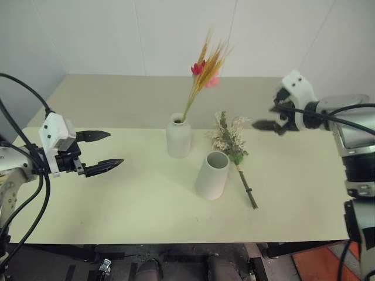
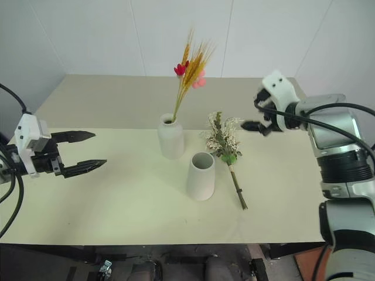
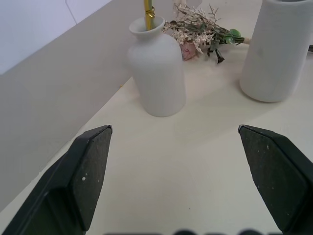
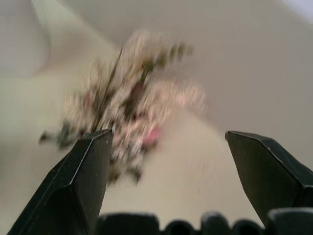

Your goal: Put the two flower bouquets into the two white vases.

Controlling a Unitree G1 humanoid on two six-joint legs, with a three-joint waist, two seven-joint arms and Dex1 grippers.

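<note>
The worktop (image 1: 117, 199) was a pale cream slab, matte, set against plain white walls (image 1: 105, 35), with a second, duller surface running behind it up to the wall.

Taking the small bottle vase (image 1: 179, 136) as my landmark: it stood upright near the middle of the worktop, and the orange-yellow grass spray (image 1: 205, 67) rose out of its narrow neck, leaning toward my right side, its pink-red blooms near the top. The wide-mouthed vase (image 1: 212, 174) stood just beside the bottle vase, nearer to me and to the right, upright and holding nothing. The bushy bunch (image 1: 230, 139) lay flat on the worktop to the right of the bottle vase, just behind the wide vase, its stem (image 1: 246, 186) running past that vase toward me.

In my right wrist view the bunch was smeared; I could make out only cream sprigs and a few pink spots. Its roses were hard to pick out from the head views.

My left tool (image 1: 96, 151) hovered well to the left of the bottle vase, spread wide and gripping nothing. My right tool (image 2: 253, 125) hung in the air beyond the bunch on the right, also spread wide, carrying nothing.
</note>
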